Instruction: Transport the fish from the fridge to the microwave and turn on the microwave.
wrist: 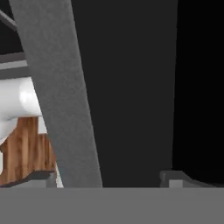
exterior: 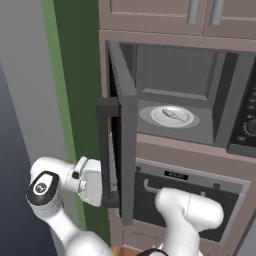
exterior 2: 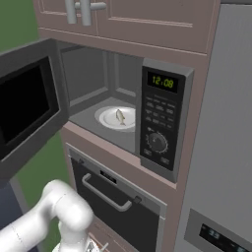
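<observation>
Microwave point(exterior 2: 165, 123): built-in dark grey box below pale brown wall cabinets point(exterior 2: 147, 22); door point(exterior: 122, 145) swung wide open to the left; black keypad panel with green clock digits and a round dial on the right side

White round plate point(exterior 2: 109, 118): lies on the microwave floor, near the middle of the cavity

Fish point(exterior 2: 120, 116): small, slender, pale tan-grey; lies on the plate inside the microwave, also seen from the left base view point(exterior: 172, 115); nothing touches it

Oven point(exterior 2: 113, 202): dark front with horizontal bar handle, set directly beneath the microwave

Fridge point(exterior 2: 221, 162): tall grey front at the right edge of the right base view, small dark display panel at its lower part

Hand point(exterior: 102, 182): at the lower outer edge of the open microwave door, beside the door's dark vertical handle point(exterior: 103, 150); in the hand view the grey door edge point(wrist: 61, 96) runs between the two finger tips point(wrist: 173, 178), which stand wide apart, one on each side; whether either tip presses the door cannot be told; it holds nothing

Green wall strip point(exterior: 75, 100): left of the cabinet column, behind the door
</observation>
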Controlling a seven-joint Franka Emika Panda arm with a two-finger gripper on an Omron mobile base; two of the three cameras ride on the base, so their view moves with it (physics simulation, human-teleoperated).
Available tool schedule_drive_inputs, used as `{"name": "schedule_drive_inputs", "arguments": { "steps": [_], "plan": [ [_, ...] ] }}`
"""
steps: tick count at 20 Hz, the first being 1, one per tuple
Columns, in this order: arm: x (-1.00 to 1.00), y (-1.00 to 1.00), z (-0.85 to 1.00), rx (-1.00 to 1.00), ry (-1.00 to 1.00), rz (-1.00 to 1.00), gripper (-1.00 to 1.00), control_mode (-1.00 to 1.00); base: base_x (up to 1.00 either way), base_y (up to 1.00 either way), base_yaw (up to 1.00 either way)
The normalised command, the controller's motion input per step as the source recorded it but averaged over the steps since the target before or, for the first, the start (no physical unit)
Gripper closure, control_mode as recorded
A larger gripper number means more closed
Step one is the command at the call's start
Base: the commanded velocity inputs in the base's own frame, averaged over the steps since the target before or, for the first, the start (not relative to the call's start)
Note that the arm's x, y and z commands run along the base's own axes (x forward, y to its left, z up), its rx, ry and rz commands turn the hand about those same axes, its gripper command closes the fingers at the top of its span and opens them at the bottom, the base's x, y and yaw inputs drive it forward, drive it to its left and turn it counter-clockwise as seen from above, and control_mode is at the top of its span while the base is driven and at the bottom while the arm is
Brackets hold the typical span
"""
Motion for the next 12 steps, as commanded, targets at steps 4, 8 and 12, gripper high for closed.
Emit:
{"name": "schedule_drive_inputs", "arguments": {
  "steps": [4,8,12],
  "plan": [
    [-0.05,-1.00,0.50,0.35,-0.14,0.01,-1.00,-1.00,0.00,0.00,0.00],
    [0.00,-1.00,0.34,0.33,-0.23,0.03,-1.00,-1.00,0.00,0.00,0.00],
    [0.00,-1.00,0.03,0.20,-0.45,0.07,-1.00,-1.00,0.00,0.00,0.00]
  ]
}}
